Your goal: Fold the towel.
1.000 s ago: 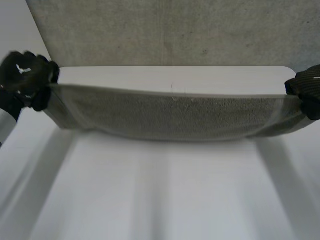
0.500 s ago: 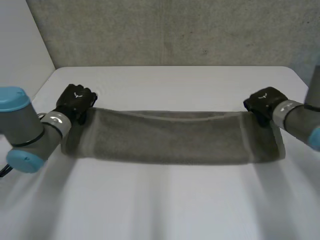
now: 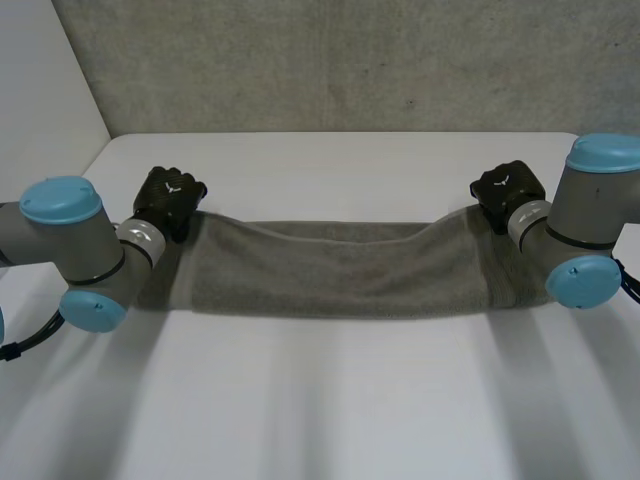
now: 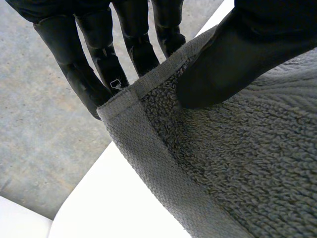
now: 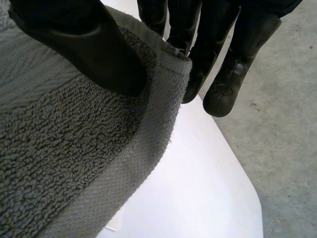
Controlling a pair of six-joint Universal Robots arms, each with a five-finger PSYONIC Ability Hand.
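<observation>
Grey towel [image 3: 340, 270] lies as a long strip across the white table [image 3: 330, 400], left hand [image 3: 170, 198] pinching its far left corner, right hand [image 3: 508, 190] pinching its far right corner.

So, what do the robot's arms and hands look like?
The left arm and right arm are grey cylinders with light-blue joint caps and a paler wrist ring. The left hand and right hand are matte black, each with a small white mark on its back; the fingers are smooth.
</observation>
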